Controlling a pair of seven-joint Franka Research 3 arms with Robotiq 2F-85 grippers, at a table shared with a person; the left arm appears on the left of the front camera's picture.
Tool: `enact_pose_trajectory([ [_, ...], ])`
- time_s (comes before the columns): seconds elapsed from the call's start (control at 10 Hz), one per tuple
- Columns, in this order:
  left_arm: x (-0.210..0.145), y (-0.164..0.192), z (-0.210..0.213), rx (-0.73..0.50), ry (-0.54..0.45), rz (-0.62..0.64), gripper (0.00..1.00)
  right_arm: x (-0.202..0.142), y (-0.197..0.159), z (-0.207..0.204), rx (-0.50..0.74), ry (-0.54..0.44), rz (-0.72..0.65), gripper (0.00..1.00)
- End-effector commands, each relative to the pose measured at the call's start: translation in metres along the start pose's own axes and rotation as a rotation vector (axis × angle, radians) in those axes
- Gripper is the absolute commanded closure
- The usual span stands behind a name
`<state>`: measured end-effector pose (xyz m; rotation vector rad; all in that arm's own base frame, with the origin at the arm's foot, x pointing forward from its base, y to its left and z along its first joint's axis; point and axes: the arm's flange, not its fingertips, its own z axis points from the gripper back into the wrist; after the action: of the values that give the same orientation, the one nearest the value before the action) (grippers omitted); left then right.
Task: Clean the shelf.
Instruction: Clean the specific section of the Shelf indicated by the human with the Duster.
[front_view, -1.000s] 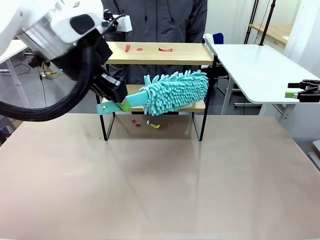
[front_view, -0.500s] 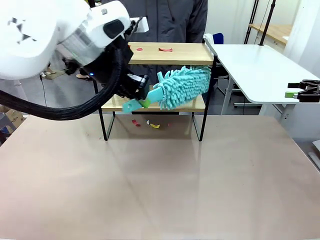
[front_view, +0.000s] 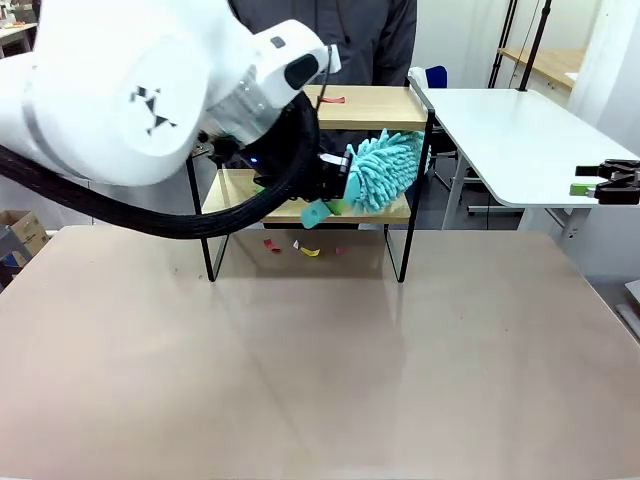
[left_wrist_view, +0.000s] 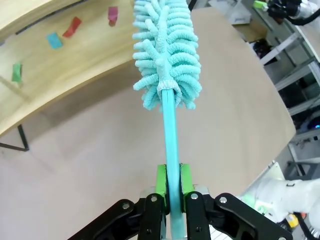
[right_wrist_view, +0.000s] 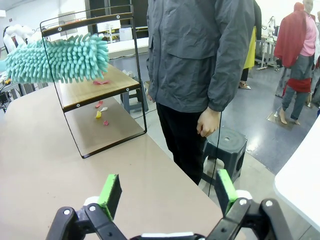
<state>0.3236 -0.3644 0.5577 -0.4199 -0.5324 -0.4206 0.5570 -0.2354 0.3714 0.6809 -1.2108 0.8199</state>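
Left gripper clamped on handle of teal duster, head at twelve o'clock, seemingly above shelf board; right gripper spread wide, empty.

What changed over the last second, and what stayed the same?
The left gripper, still shut on the duster, swept it rightward over the lower board of the shelf. The right gripper stayed open; the scraps under the shelf stayed put.
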Motion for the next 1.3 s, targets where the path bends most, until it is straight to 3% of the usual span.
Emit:
enact_pose_trajectory([
  [0.0,0.01,-0.019,-0.015,0.075,-0.013,0.042,0.87,0.002,0.0,-0.001,0.001,-0.001,0.013,0.0],
  [0.6,0.003,-0.031,-0.064,0.142,0.021,0.092,0.87,0.002,0.0,-0.001,0.001,-0.001,0.013,0.0],
  [0.9,-0.006,-0.023,-0.056,0.098,0.048,0.061,0.87,0.002,0.0,-0.001,0.001,-0.001,0.013,0.0],
  [1.2,-0.009,-0.01,-0.064,0.226,0.026,0.112,0.87,0.002,0.0,-0.001,0.001,-0.001,0.013,0.0],
])
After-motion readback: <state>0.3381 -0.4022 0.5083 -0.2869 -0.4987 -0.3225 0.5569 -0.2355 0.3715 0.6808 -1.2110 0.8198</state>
